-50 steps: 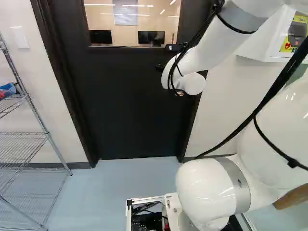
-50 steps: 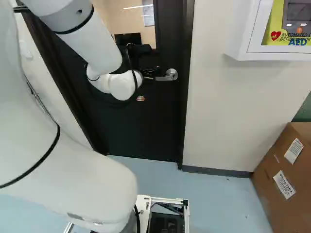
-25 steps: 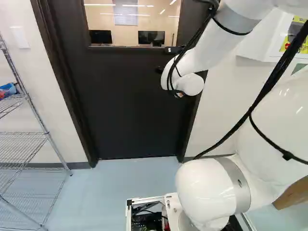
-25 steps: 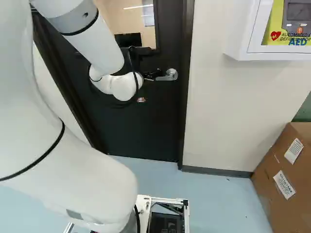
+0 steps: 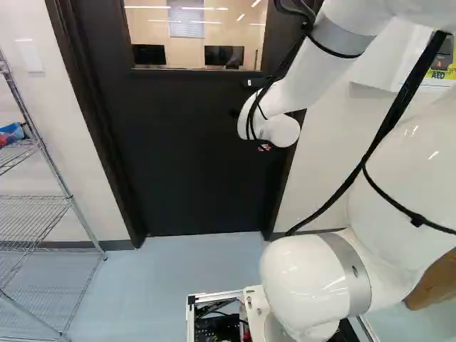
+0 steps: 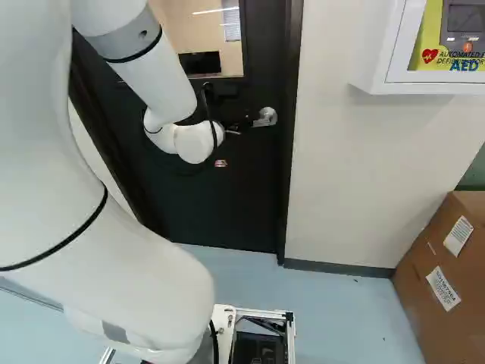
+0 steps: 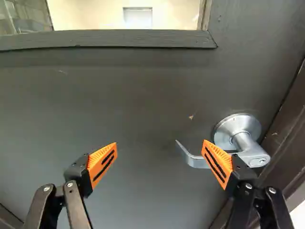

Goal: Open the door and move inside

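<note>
Tool (image 7: 160, 152) spread wide, gripping nothing. One finger overlaps the lever handle (image 7: 252, 152) in the wrist view; contact unclear. Lever sits on the closed door (image 5: 192, 164), hinge side opposite; finger probably placed there to press down and unlatch.

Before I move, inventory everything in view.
Door: one, black, ahead
Window: one, clear, in door
Handle: one, silver, on door
Monitors: two, black, beyond window
Shelf unit: one, silver, left of door
Unclear item: one, blue-red, on shelf unit
Wall: one, white, around door
Cabinet: one, white, on wall
Box: one, brown, below cabinet
Floor: one, pale blue, below
Base frame: one, white, below arm
Arm: one, white, before door
Gripper: one, black-orange, open, by handle
</note>
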{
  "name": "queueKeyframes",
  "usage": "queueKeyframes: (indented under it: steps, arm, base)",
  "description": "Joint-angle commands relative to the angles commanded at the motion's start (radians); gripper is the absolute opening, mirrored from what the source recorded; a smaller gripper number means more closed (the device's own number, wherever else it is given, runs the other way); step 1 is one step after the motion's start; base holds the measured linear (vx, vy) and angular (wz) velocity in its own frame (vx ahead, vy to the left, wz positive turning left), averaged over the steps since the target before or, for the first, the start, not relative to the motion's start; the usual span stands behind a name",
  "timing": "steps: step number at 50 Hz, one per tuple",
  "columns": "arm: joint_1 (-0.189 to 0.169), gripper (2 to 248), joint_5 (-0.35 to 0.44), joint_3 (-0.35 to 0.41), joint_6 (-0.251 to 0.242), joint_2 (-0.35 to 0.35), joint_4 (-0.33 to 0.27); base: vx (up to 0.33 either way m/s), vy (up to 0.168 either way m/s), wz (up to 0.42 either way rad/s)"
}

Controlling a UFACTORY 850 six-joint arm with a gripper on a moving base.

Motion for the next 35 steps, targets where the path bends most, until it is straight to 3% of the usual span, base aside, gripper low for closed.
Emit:
queueKeyframes:
  steps: [35]
  arm:
    - [0.0,247,0.0,0.013,0.0,-0.071,0.0]
  base:
    - [0.0,0.0,0.0]
